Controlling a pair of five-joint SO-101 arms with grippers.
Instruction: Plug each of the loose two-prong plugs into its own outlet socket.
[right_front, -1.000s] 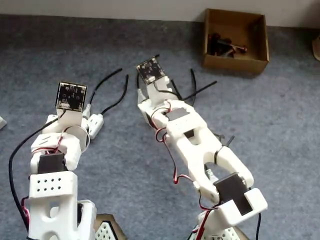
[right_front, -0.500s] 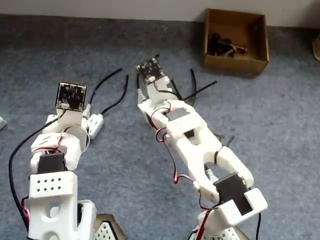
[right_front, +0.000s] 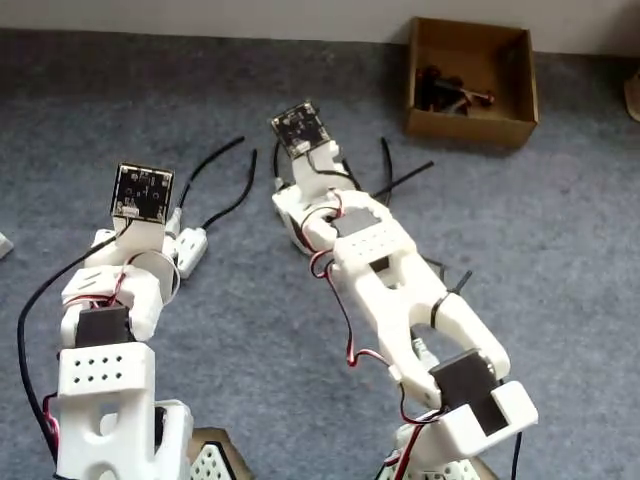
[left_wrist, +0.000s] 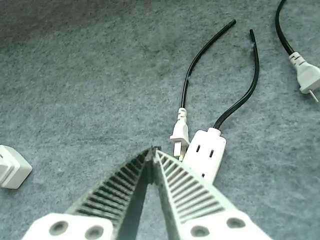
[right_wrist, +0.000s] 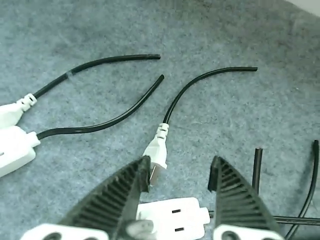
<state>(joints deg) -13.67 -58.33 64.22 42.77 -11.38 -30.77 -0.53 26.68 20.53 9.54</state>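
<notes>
In the left wrist view my left gripper (left_wrist: 152, 151) is shut with nothing in it, its tips right beside the prongs of a white two-prong plug (left_wrist: 179, 135) on a black cord. That plug lies touching a white outlet socket (left_wrist: 207, 156); this socket (right_front: 190, 250) lies beside the left arm in the high view. My right gripper (right_wrist: 180, 172) is open above the carpet. A second white plug (right_wrist: 156, 151) lies by one of its fingers (right_wrist: 135, 182), and a second white socket (right_wrist: 172, 215) lies just below the jaws. This second plug (left_wrist: 306, 75) also appears far off in the left wrist view.
A cardboard box (right_front: 470, 80) with small parts stands at the back right. Loose black cords (right_front: 225, 185) curl over the grey carpet between the arms. A small white block (left_wrist: 12, 167) lies off to the side of the left gripper.
The right arm's wrist has shifted slightly farther from the base. The left arm has kept still.
</notes>
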